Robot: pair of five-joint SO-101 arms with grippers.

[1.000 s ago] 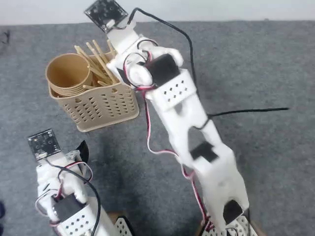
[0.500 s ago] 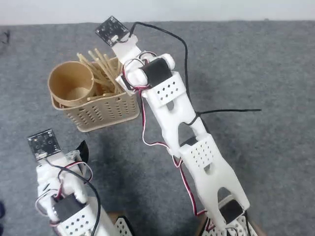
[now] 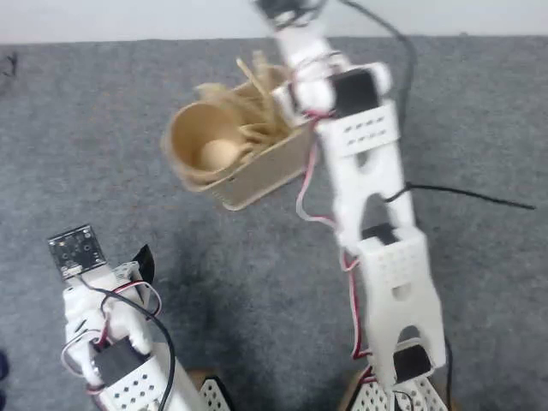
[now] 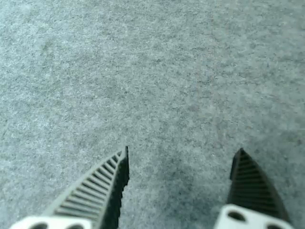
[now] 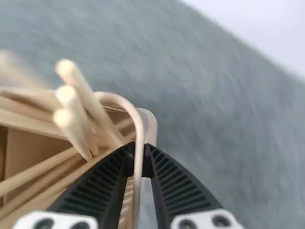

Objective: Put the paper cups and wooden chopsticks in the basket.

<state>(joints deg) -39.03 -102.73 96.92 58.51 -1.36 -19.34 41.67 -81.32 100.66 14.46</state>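
Observation:
The beige slotted basket point(image 3: 257, 175) hangs tilted above the grey carpet, its mouth turned toward the left. Stacked paper cups point(image 3: 210, 145) lie inside it, and several wooden chopsticks point(image 3: 257, 81) stick out at its far end. My right gripper point(image 3: 289, 96) is shut on the basket's rim point(image 5: 139, 125), with the chopsticks point(image 5: 76, 95) just beside the jaws. My left gripper point(image 4: 182, 152) stands open over bare carpet at the near left point(image 3: 141, 257), holding nothing.
Grey carpet point(image 3: 103, 128) covers the table, with a white wall strip point(image 3: 128, 17) along the far edge. A black cable point(image 3: 467, 193) trails to the right of the right arm. Both arm bases sit at the near edge.
The right arm has swung the basket up and to the right, tilting it. The left arm has stayed where it was.

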